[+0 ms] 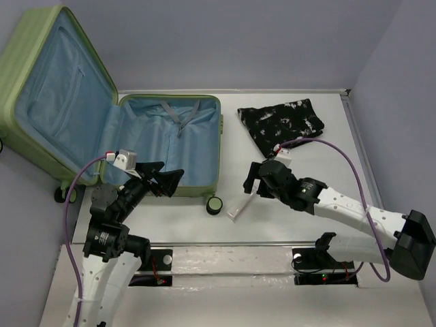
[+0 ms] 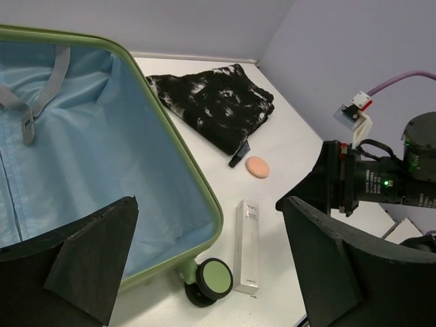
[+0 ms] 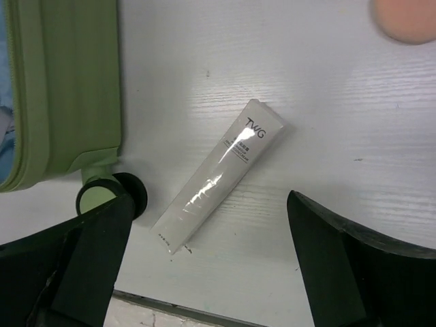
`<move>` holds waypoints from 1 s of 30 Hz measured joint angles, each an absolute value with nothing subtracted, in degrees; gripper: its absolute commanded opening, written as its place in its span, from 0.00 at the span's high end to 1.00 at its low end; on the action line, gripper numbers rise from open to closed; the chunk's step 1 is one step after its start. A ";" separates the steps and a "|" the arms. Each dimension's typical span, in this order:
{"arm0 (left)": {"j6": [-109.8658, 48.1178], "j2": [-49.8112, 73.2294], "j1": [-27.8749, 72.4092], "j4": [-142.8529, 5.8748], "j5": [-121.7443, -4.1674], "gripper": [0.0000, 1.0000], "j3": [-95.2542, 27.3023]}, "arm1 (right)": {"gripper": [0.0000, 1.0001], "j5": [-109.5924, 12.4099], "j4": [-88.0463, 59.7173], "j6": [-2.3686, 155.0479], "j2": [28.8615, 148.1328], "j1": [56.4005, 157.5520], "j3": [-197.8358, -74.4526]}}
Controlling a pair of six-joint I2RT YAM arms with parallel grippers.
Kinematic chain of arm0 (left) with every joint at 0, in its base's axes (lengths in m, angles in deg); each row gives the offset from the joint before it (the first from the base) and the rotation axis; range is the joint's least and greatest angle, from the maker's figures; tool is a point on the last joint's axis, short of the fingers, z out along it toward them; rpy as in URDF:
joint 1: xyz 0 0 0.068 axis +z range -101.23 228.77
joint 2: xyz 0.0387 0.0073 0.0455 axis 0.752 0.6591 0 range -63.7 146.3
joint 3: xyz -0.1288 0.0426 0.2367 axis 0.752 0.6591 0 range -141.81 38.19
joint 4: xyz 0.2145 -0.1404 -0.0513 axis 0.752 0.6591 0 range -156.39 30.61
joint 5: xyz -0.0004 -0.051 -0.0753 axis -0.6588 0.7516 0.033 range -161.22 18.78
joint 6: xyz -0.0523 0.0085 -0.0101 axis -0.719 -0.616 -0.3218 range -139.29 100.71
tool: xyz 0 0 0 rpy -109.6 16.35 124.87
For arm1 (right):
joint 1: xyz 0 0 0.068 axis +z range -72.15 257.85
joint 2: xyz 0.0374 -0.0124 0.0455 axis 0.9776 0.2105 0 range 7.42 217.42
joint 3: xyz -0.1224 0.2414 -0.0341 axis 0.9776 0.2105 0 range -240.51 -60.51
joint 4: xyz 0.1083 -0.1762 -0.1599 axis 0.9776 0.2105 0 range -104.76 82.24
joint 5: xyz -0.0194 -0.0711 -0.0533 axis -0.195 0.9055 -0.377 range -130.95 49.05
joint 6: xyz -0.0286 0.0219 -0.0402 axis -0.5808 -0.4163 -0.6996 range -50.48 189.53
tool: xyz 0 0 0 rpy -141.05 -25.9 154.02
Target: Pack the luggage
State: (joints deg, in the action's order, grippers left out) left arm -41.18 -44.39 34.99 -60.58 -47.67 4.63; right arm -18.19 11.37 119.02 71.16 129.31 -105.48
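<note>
Green luggage (image 1: pixel 163 150) lies open and empty at the left of the table (image 1: pixel 235 146), nothing packed yet. Black garment (image 1: pixel 281 122), white tube (image 3: pixel 219 174) and peach puff (image 2: pixel 257 166) lie outside it. Left fingers (image 2: pixel 82 266) and right fingers (image 3: pixel 347 266) gape wide, holding nothing.

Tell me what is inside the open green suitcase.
Inside the luggage, only blue lining and grey straps show; nothing packed is visible. The left gripper covers the base's near left corner, and the lid pocket hides its contents.

light-green luggage (image 1: pixel 41 68), black white-patterned garment (image 1: pixel 283 122)
</note>
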 measured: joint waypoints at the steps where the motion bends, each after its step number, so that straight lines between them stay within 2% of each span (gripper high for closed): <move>1: -41.21 -44.39 34.99 -60.58 -47.69 0.01 4.63 | 0.00 -17.92 11.39 119.41 72.04 129.29 -105.48; 12: -41.21 -44.19 34.99 -60.60 -47.43 0.01 4.63 | 0.01 -17.20 10.26 123.06 83.73 129.68 -105.76; 20: -41.21 -43.67 34.99 -60.76 -47.05 0.01 4.63 | 0.13 -17.20 8.07 125.75 91.36 130.30 -106.97; 22: -41.21 -43.67 34.99 -60.78 -47.12 0.01 4.63 | 0.21 -17.20 7.57 126.19 93.00 130.34 -106.99; 24: -41.23 -43.67 34.99 -60.78 -47.27 0.01 4.63 | 0.37 -17.25 7.11 126.63 94.92 130.40 -107.25; 25: -41.23 -43.67 34.99 -60.78 -47.32 0.01 4.63 | 0.55 -17.25 6.85 126.76 95.84 130.40 -107.51; 26: -41.23 -43.69 34.99 -60.78 -47.40 0.01 4.63 | 0.62 -17.18 6.65 127.00 96.39 130.43 -107.71; 28: -41.23 -43.69 34.99 -60.78 -47.51 0.01 4.63 | 0.72 -16.37 6.43 127.26 97.15 130.43 -108.04; 30: -41.23 -43.73 34.99 -60.78 -47.62 0.01 4.63 | 0.74 -15.96 6.30 127.48 97.08 130.43 -108.10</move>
State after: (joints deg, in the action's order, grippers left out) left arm -41.23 -43.73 34.99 -60.78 -47.62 4.63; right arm -15.96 6.30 127.48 97.08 130.43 -108.10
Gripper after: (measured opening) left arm 0.990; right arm 0.366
